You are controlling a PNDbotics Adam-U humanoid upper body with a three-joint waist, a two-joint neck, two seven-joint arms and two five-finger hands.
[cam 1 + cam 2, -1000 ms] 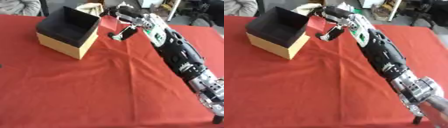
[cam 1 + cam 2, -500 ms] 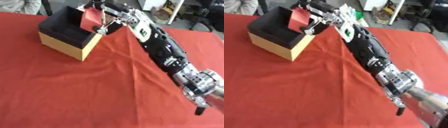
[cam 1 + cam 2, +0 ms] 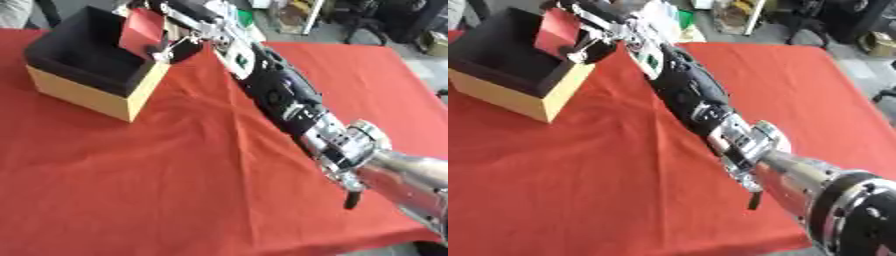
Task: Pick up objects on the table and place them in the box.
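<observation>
My right hand is curled around a red block, pinching it by one edge. I hold it up over the open top of the box so it can drop straight in when I let go. My arm reaches far across the red cloth because the box sits at the far left. The block looks solid and plain red. It hangs tilted, partly inside the dark box. I cannot see my left hand.

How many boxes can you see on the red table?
1. The box sits at the table's far left, yellow outside and black inside. The right hand holds a red object over its opening. Nothing else box-like shows.
</observation>
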